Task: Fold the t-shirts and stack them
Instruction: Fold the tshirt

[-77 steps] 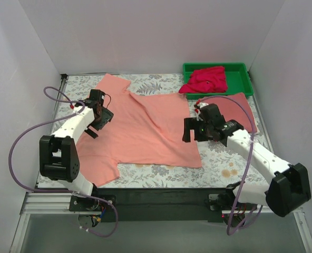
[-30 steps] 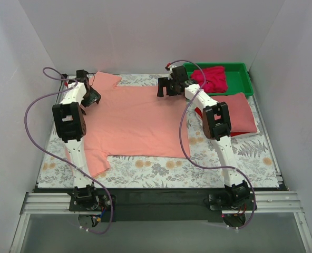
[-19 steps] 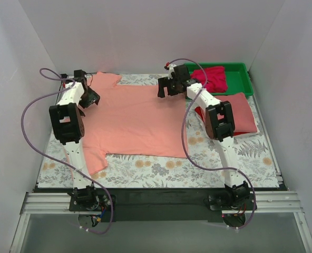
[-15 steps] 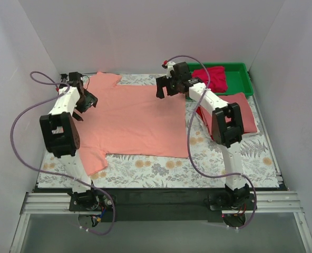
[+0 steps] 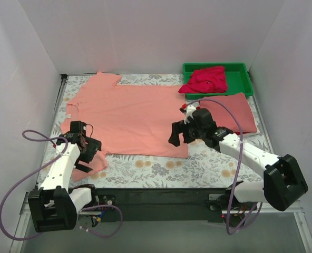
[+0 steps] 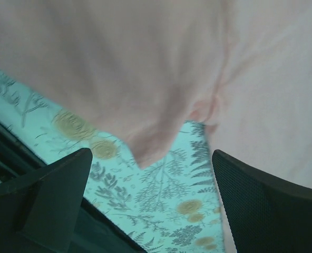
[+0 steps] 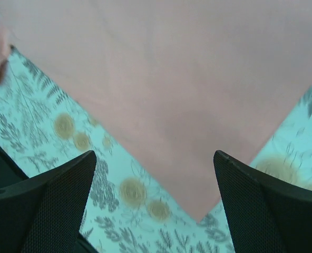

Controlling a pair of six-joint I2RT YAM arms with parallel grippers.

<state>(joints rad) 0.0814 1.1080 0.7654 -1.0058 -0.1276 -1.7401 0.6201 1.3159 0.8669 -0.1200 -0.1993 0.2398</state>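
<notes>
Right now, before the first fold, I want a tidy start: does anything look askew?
Mostly fine. The salmon-pink shirt lies spread flat, but its near-left sleeve puckers where it joins the body, beside the open left gripper. The red shirt sits crumpled in the green tray.

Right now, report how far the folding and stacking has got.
Done: the salmon-pink t-shirt lies spread flat, and the dusty rose t-shirt beside it looks folded. In hand: both claws are open and empty, the left claw over the near sleeve, the right claw over the near hem corner. Left: folding the salmon one, the crumpled red t-shirt in the green tray, and any stacking.
</notes>
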